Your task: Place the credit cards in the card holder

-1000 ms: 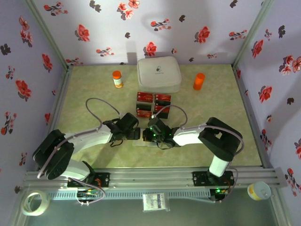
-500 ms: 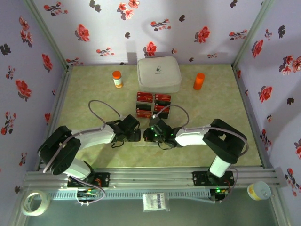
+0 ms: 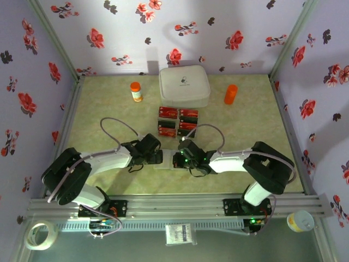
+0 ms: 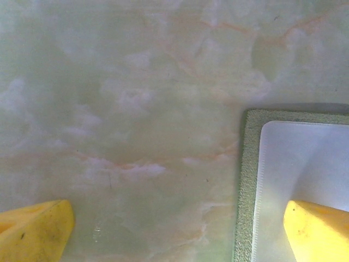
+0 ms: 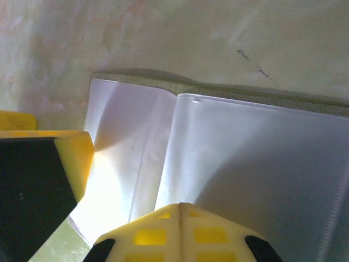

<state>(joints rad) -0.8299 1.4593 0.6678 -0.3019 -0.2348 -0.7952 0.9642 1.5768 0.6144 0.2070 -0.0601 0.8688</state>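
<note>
Top external view: both grippers meet over the open card holder [image 3: 165, 164], near the front middle of the table [image 3: 98, 114].
Left gripper [image 3: 158, 156] sits on the holder's left side, and on its wrist camera the yellow fingers [image 4: 34, 233] stand wide apart, one over bare marbled surface, the other over the holder's pale inner sleeve just inside the olive rim. Right gripper [image 3: 175, 159] faces it, jaws pressed together with nothing between them, tips over the holder's clear pocket, which lies spread flat. Credit cards [image 3: 178, 121], red and dark, sit in a tidy block just beyond the holder, apart from both grippers. Behind them is a white case [image 3: 184, 85], flanked by an orange bottle [image 3: 136, 91] and an orange cylinder [image 3: 231, 94].
</note>
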